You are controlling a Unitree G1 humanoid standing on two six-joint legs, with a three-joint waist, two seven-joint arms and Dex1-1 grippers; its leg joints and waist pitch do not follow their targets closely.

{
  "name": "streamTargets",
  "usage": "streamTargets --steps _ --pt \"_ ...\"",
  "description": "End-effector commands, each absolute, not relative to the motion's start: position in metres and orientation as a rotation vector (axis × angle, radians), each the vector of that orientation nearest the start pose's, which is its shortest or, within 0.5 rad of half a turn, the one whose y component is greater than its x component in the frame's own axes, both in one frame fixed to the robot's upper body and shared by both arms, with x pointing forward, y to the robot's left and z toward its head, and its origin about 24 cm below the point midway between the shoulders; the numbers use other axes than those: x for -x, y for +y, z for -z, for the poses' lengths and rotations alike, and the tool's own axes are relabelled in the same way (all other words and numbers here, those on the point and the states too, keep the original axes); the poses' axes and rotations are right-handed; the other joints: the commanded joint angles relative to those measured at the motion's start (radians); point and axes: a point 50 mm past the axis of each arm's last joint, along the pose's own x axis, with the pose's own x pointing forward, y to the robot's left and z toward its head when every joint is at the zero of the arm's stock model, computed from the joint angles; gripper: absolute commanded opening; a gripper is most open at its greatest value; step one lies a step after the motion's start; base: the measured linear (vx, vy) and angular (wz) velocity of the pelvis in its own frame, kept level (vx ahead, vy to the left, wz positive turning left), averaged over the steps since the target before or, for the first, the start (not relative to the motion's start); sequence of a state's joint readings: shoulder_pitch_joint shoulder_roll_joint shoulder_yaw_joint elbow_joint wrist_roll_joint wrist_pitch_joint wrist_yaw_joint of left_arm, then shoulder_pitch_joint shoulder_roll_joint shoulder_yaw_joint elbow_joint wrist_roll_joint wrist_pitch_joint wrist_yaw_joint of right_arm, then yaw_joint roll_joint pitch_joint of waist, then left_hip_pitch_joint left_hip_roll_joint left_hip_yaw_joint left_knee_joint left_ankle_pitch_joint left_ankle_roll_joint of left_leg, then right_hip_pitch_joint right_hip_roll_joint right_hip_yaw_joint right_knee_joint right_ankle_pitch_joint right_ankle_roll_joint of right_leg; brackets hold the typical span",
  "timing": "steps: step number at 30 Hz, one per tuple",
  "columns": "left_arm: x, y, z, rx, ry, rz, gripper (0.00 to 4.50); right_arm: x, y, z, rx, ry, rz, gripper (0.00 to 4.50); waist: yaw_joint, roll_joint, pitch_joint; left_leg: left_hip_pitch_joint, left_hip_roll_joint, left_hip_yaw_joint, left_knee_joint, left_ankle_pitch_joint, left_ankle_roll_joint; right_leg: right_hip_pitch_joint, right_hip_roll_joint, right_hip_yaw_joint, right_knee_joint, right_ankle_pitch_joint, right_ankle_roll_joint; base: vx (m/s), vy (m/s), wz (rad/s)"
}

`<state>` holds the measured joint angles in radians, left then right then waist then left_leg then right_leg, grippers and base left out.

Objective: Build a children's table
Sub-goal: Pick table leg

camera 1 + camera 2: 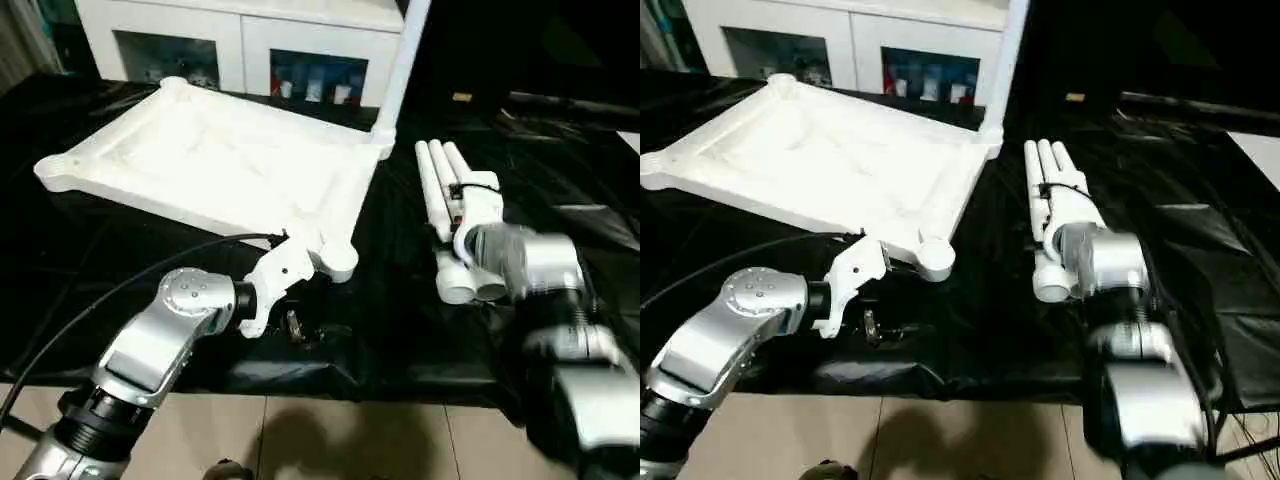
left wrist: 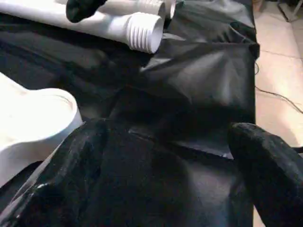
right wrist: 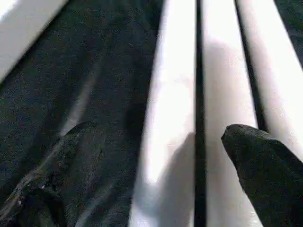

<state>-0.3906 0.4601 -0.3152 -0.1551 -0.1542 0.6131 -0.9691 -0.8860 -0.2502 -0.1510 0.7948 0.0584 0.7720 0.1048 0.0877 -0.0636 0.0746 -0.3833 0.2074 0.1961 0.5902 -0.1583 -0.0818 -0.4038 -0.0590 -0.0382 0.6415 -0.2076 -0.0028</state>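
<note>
Head views: a white cabinet with glass doors stands behind the work table; small bottles and jars sit inside its compartments, too small to identify. The work table is draped in glossy, wrinkled black sheet. The tabletop of the children's table lies upside down on the sheet, white moulded plastic, rectangular, with a raised rim and rounded corner sockets. One leg stands upright in the far right socket. Three loose legs, smooth white tubes, lie side by side to the right of the tabletop.

Left wrist view: the left gripper is spread wide above bare black sheet, empty, just beside a rounded corner socket. A ribbed, threaded tube end lies beyond.

Right wrist view: the right gripper is spread wide over the loose legs, one fingertip over the tubes, the other over the sheet; contact cannot be judged. It holds nothing.
</note>
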Motion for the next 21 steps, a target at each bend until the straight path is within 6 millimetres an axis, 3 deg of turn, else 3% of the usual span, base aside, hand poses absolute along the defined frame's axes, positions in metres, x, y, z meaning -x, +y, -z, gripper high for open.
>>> streamTargets --steps 1,16,19,21 --pt "-0.269 0.106 -0.104 -0.348 0.359 1.248 4.5 -0.381 -0.192 -0.086 0.016 0.683 0.014 4.45 0.0 0.011 -0.075 0.023 0.014 -0.008 -0.059 -0.133 -0.059 0.048 -0.061 0.04 -0.062 -0.02 -0.176 0.0 0.0 0.0" --pt "-0.267 0.109 -0.106 -0.351 0.377 1.242 4.5 -0.383 -0.189 -0.07 -0.044 0.781 -0.049 4.45 0.003 0.009 -0.075 0.021 0.017 -0.007 -0.057 -0.144 -0.05 0.047 -0.062 0.038 -0.06 -0.032 -0.193 0.0 0.0 0.0" --pt "-0.267 0.11 -0.107 -0.351 0.376 1.24 4.5 -0.382 -0.189 -0.069 -0.067 0.789 -0.044 4.28 0.002 0.008 -0.075 0.021 0.017 -0.007 -0.057 -0.148 -0.047 0.047 -0.063 0.038 -0.061 -0.043 -0.196 0.0 0.0 0.0" --pt "-0.267 0.11 -0.107 -0.351 0.377 1.239 4.5 -0.382 -0.189 -0.068 -0.082 0.79 -0.042 3.93 0.002 0.008 -0.074 0.021 0.017 -0.007 -0.057 -0.156 -0.047 0.046 -0.063 0.038 -0.061 -0.055 -0.196 0.0 0.0 0.0"
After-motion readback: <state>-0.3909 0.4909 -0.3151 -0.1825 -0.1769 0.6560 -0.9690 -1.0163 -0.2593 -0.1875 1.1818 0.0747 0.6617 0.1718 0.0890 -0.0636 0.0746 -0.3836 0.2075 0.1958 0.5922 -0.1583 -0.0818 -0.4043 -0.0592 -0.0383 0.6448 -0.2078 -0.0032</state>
